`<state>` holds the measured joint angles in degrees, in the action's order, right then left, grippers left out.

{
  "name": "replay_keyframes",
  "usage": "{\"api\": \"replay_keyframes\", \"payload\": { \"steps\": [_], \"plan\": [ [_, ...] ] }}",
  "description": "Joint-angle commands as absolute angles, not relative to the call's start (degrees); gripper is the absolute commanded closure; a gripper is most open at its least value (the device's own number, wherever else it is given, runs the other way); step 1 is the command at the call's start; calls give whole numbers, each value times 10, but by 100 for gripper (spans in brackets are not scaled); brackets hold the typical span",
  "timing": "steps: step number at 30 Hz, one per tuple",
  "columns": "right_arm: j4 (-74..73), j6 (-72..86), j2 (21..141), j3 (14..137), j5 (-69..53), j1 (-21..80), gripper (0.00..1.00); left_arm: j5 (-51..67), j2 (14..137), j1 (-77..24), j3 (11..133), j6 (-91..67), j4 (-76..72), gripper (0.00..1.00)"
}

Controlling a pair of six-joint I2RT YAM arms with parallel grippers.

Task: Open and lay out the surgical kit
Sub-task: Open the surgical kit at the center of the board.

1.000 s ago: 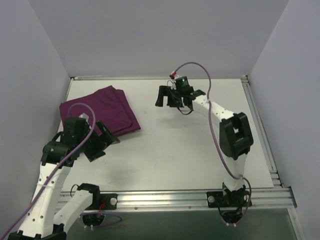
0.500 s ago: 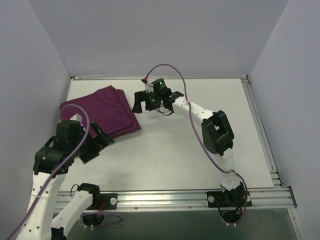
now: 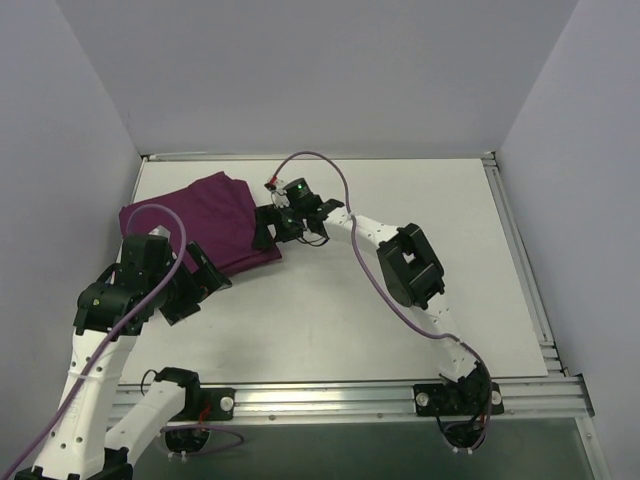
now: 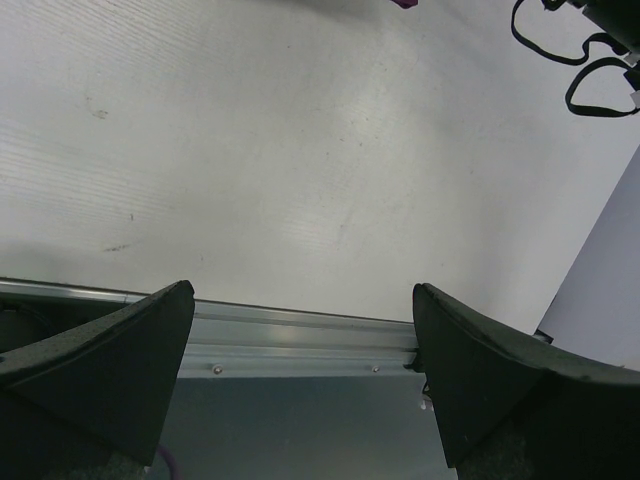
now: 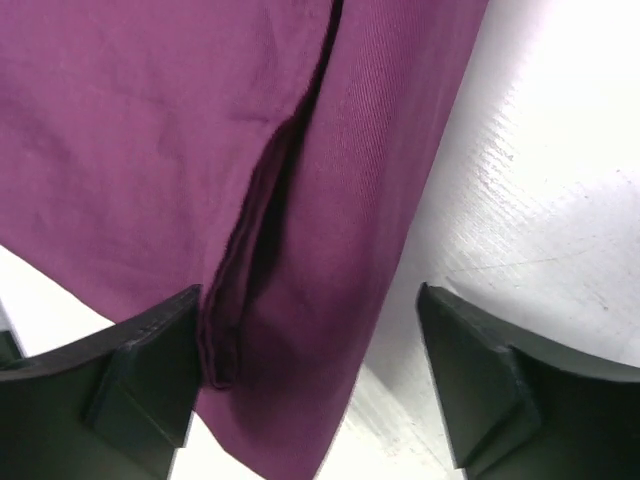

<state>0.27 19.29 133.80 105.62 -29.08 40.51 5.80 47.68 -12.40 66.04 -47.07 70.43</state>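
Note:
The surgical kit is a closed bundle in its dark purple cloth wrap [image 3: 205, 220], lying at the back left of the table. The tray and steel instruments are hidden. My right gripper [image 3: 265, 228] is open and hangs over the wrap's right edge; in the right wrist view the wrap [image 5: 150, 150] and a folded seam [image 5: 265, 210] fill the space between my fingers [image 5: 130, 370]. My left gripper [image 3: 205, 280] is open and empty just in front of the wrap's near edge; its view shows bare table between the fingers [image 4: 110, 360].
An aluminium rail [image 3: 330, 395] runs along the table's near edge, also seen in the left wrist view [image 4: 300, 335]. White walls close the back and both sides. The right arm's purple cable [image 3: 320, 165] loops above the table.
My right gripper has swept left across the back of the table to the wrap's right edge. My left gripper has shifted a little near the wrap's front edge.

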Motion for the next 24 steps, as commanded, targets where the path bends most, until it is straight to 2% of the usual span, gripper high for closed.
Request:
{"api": "replay_keyframes", "payload": {
  "steps": [1, 2, 4, 8, 10, 11, 19, 22, 23, 24],
  "plan": [
    [5, 206, 1342, 1082, -294, 400, 21, 53, 475, -124, 679, -458, 700, 0],
    [3, 207, 1344, 1084, -292, 399, 33, 52, 476, -124, 680, -457, 700, 0],
    [3, 213, 1347, 1081, -300, 396, 45, 47, 480, -124, 683, -454, 701, 0],
    [3, 221, 1341, 1070, -294, 387, 85, 32, 495, -124, 694, -447, 702, 0],
    [7, 230, 1332, 1061, -289, 379, 92, 10, 513, -124, 708, -444, 708, 0],
    [5, 232, 1330, 1056, -286, 375, 100, 5, 519, -123, 714, -444, 713, 0],
    [-5, 244, 1238, 936, -236, 312, 100, -105, 625, -120, 773, -448, 694, 0],
    [13, 241, 1198, 880, -226, 294, 100, -120, 662, -111, 770, -452, 670, 12],
    [16, 239, 1188, 866, -217, 284, 100, -122, 671, -107, 769, -453, 668, 22],
    [17, 238, 1166, 854, -212, 280, 100, -133, 688, -103, 767, -458, 671, 25]
  ]
}}
